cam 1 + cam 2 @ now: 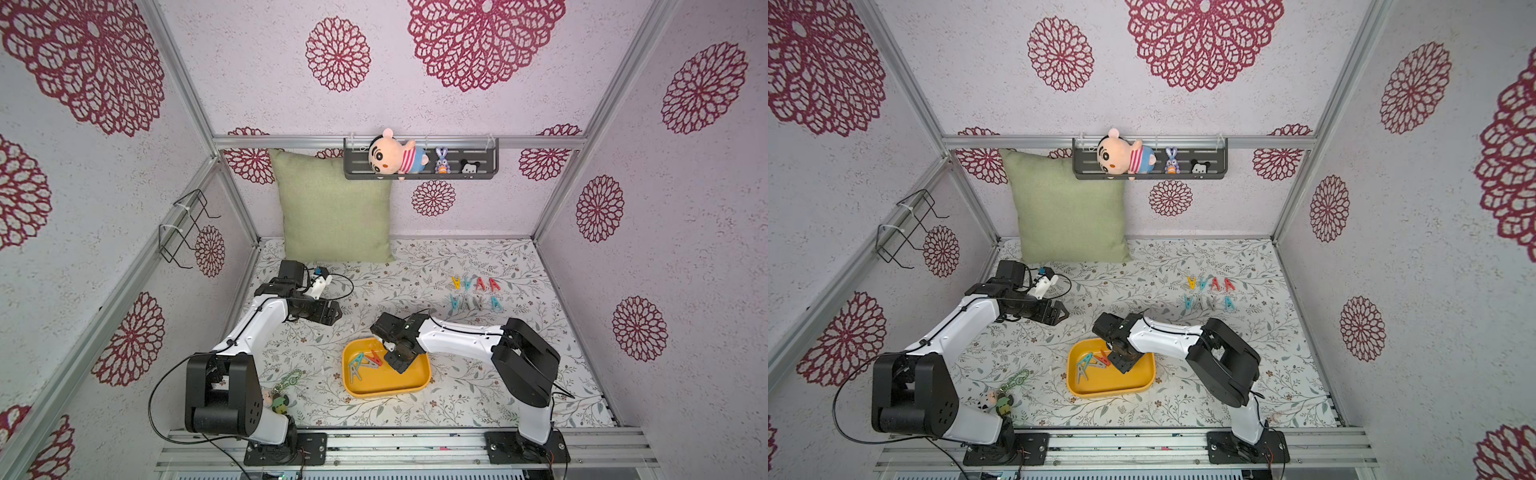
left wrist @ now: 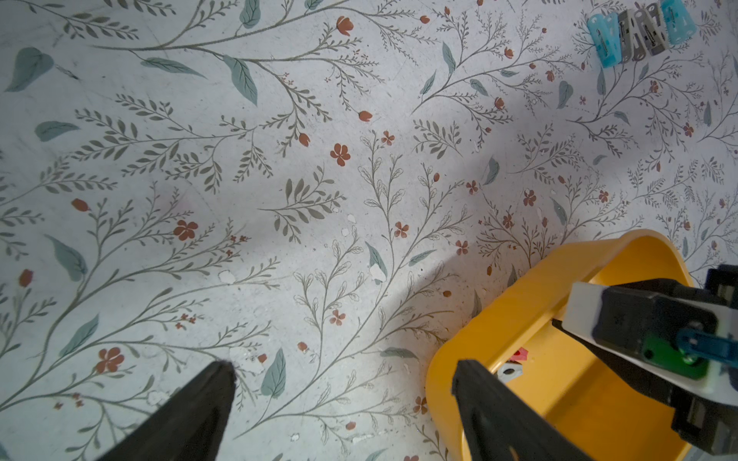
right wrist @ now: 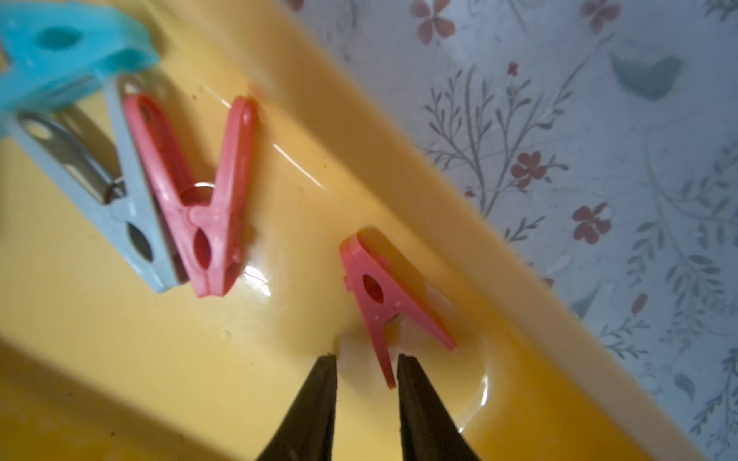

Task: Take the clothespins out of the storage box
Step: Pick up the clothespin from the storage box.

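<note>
Running along the near edge of the table (image 1: pixel 457 395) is a metal rail (image 1: pixel 395 444) that bears both arm bases. The table wears a pale cloth printed with grey-green sprigs and small red flowers. A charm (image 1: pixel 286 386) on a green chain lies near the near left corner, beside the left arm.

Just past it, around the middle of the near half, sits the yellow box (image 1: pixel 386 392). The right pincer (image 3: pixel 366 357) reaches down into it with its jaws a little apart. One leg of a red pin (image 3: pixel 383 303) lies between the fingertips by the box wall and is not clamped. Another red pin, a grey one and a teal one are heaped in the box's left part (image 1: pixel 365 361).

The left pincer (image 2: pixel 345 364) hangs wide open and empty over bare cloth, beyond the box and to its left.

Farther off, towards the far right corner, eight pins (image 1: pixel 476 293) lie on the cloth in two neat rows.

A green pillow (image 1: pixel 332 208) leans at the far edge against the back wall. Beside it a dark shelf (image 1: pixel 419 174) on that wall holds a plush doll (image 1: pixel 395 156) and two small figures. A wire rack (image 1: pixel 187 228) hangs on the left wall. All the walls are pale with crimson rosettes and framed in aluminium.
</note>
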{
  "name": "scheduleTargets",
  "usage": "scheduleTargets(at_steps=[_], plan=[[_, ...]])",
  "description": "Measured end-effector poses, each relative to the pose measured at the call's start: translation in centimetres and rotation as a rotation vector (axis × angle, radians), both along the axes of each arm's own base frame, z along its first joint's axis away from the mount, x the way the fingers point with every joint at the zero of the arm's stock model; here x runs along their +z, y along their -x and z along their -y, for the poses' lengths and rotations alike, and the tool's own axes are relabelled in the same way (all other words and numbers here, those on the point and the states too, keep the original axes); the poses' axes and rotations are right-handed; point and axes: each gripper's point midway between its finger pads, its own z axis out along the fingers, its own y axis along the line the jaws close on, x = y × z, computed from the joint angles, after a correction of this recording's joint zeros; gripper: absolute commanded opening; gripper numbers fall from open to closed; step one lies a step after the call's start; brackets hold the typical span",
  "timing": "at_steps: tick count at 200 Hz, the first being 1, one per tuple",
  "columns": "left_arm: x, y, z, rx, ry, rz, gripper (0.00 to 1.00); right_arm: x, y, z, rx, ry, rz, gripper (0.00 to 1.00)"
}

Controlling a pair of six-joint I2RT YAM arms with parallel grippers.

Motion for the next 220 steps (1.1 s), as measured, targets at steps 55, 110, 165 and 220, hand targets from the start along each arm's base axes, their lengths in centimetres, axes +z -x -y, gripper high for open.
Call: scheduleTargets(at_steps=[55,110,165,220], plan=[[0.0,0.0,0.0,0.000,0.000,0.000,0.94,-0.3,-0.2,-0.3,0.013,-0.005,0.005,0.24],[0.0,0.0,0.0,0.000,0.000,0.000,0.94,-0.5,-0.3,-0.7,0.017,-0.024,0.017,0.03],[0.0,0.0,0.0,0.000,0.000,0.000,0.94,1.1,0.3,-0.6,0.015,-0.073,0.015,0.00],[0.0,0.0,0.0,0.000,0.000,0.000,0.94,9.7,1.7,-1.3,0.046,-0.294,0.045,0.00]])
